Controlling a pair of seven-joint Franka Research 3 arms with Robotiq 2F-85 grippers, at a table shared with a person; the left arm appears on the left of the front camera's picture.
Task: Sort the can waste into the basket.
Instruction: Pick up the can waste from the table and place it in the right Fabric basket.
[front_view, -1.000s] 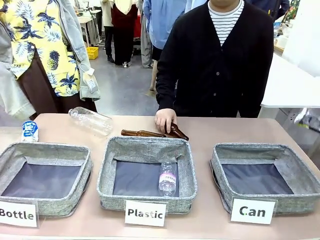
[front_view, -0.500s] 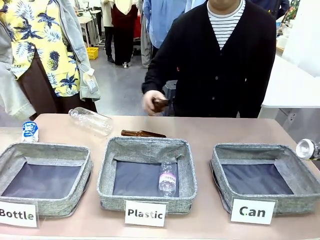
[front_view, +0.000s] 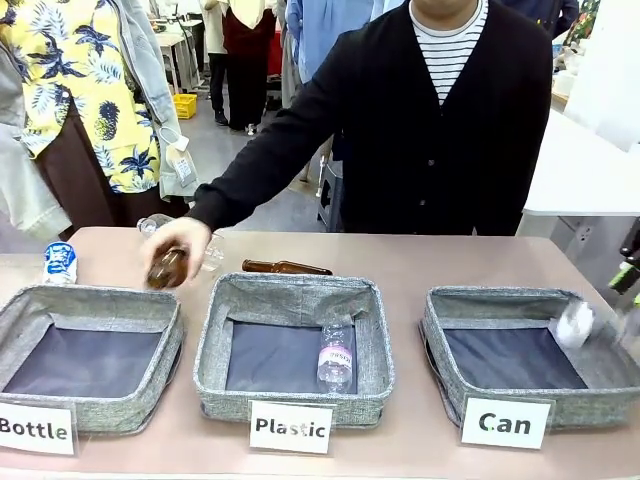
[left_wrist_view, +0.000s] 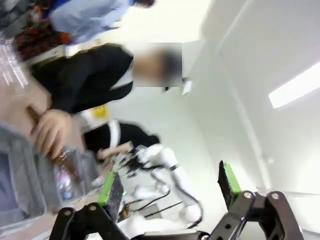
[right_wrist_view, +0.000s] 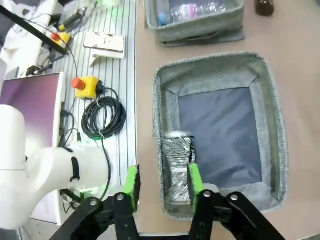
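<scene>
The silver can (right_wrist_view: 176, 160) is dropping into the right end of the Can basket (right_wrist_view: 216, 67). It is between the pads of the right gripper (right_wrist_view: 163, 176), which stand wider than it and seem clear of it. From the front it is only a pale blur. The left gripper (left_wrist_view: 168, 177) is spread wide and empty. A blue can (front_view: 60, 262) stands on the bench (front_view: 420, 260) beyond the Bottle basket (front_view: 90, 300).

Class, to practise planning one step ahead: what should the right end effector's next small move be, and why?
Probably lift the right end effector straight up, clear of the basket. It looks open, with a gap beside the silver can, which seems to be still falling into the basket, so the release looks done.
</scene>
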